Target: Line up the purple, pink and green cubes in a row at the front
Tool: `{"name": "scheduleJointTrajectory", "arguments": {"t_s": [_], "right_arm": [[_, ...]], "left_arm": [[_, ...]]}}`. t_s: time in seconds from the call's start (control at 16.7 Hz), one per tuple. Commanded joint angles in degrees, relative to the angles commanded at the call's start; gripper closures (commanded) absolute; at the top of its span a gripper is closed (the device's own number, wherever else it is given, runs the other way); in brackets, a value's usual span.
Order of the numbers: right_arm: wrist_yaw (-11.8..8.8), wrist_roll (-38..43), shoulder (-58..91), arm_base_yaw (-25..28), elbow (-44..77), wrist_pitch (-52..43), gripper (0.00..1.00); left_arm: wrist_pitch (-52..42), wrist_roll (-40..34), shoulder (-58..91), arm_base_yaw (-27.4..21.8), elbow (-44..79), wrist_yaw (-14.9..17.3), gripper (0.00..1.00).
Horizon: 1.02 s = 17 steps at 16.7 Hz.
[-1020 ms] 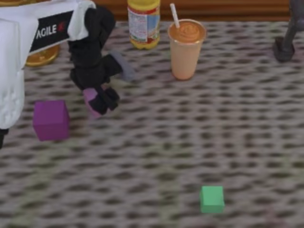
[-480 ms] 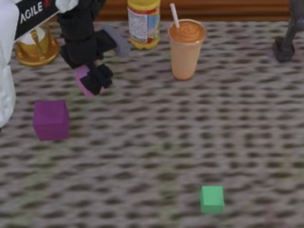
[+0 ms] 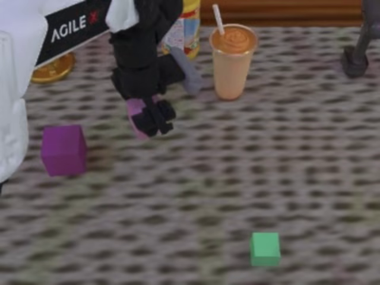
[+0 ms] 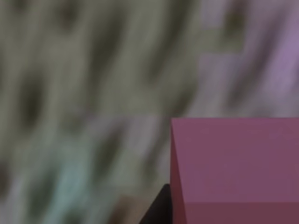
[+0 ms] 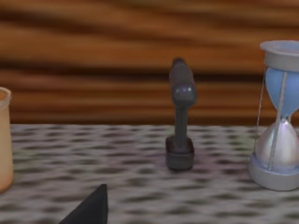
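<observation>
My left gripper (image 3: pixel 149 119) hangs above the table's back left, shut on the pink cube (image 3: pixel 135 110), which shows between its dark fingers. In the left wrist view the pink cube (image 4: pixel 233 168) fills the frame's corner, with one dark fingertip (image 4: pixel 161 210) against its side. The purple cube (image 3: pixel 63 149) rests on the table, to the left of the gripper and a little nearer the front. Alone near the front edge, right of centre, sits the small green cube (image 3: pixel 265 249). My right arm is out of the top view; one fingertip (image 5: pixel 93 207) shows in its wrist view, gripping nothing.
Along the back stand a yellow bottle (image 3: pixel 185 29), an orange drink cup with a straw (image 3: pixel 233 59) and a gold object (image 3: pixel 53 68). A dark tool (image 3: pixel 355 56) stands at the back right, beside an hourglass (image 5: pixel 278 126). A wooden wall lies behind.
My left gripper, holding the pink cube, first moved toward the back left and then swung right. The purple and green cubes have not moved.
</observation>
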Motion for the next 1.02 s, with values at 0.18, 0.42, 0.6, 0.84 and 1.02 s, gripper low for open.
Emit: {"name": "scheduleJointTrajectory", "arguments": {"t_s": [0.18, 0.42, 0.6, 0.84, 1.02], "right_arm": [[0.0, 0.0, 0.0, 0.0, 0.0, 0.0, 0.0], [0.0, 0.0, 0.0, 0.0, 0.0, 0.0, 0.0], [0.0, 0.0, 0.0, 0.0, 0.0, 0.0, 0.0], [0.0, 0.0, 0.0, 0.0, 0.0, 0.0, 0.0], [0.0, 0.0, 0.0, 0.0, 0.0, 0.0, 0.0]], "left_arm": [[2.7, -0.7, -6.6, -10.3, -10.3, 0.0, 1.0], [6.2, -1.6, -15.2, -22.8, -22.7, 0.1, 1.0], [7.7, -2.0, -18.4, -26.4, -26.2, 0.0, 1.0], [7.5, -1.9, -18.2, -26.2, -26.1, 0.0, 1.0], [9.8, -1.9, -17.3, -26.3, -27.8, -0.1, 1.0]]}}
